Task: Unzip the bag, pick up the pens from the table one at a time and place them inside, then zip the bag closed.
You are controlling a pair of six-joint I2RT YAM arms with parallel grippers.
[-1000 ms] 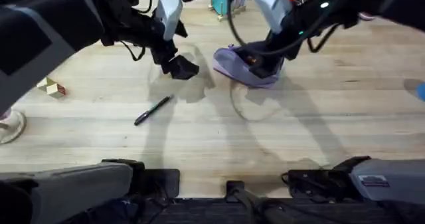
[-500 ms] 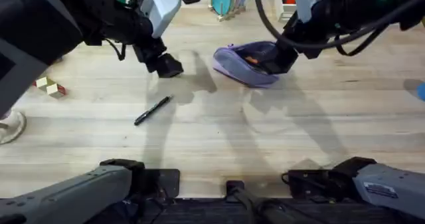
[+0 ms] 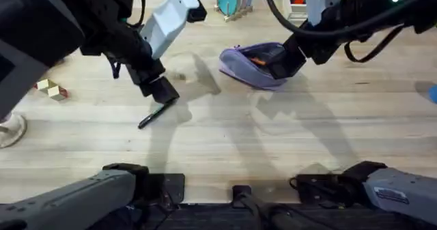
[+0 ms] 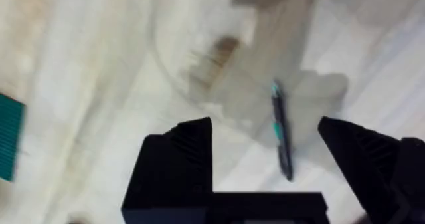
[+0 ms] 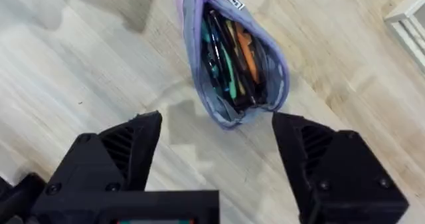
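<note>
Left end effector (image 4: 265,151) spread wide, nothing between its fingers, poised well above the table (image 3: 225,141) with a black pen (image 4: 281,139) lying in the gap as seen from the left wrist; green marks visible along the pen's barrel. From overhead, same end effector (image 3: 162,92) hovering right at the upper end of that pen (image 3: 156,113), which lies flat and slanted on the bare wood, well apart from the bag. No contact with the pen yet.

Right end effector (image 5: 216,151) also spread wide and empty, hanging well above the bag (image 5: 232,64); from overhead, positioned (image 3: 290,58) at the bag's (image 3: 254,65) right end. Bag lying on its side toward the far middle of the table, zipper drawn back, mouth gaping, dark, green and orange items already inside.

Judged from this: unzipping done, at least some contents loaded, one pen left on the table and apparently about to be grasped. Remaining, most likely: closing on that pen, carrying it across, dropping it through the open mouth, then pulling the zipper shut, probably with one arm steadying the fabric
</note>
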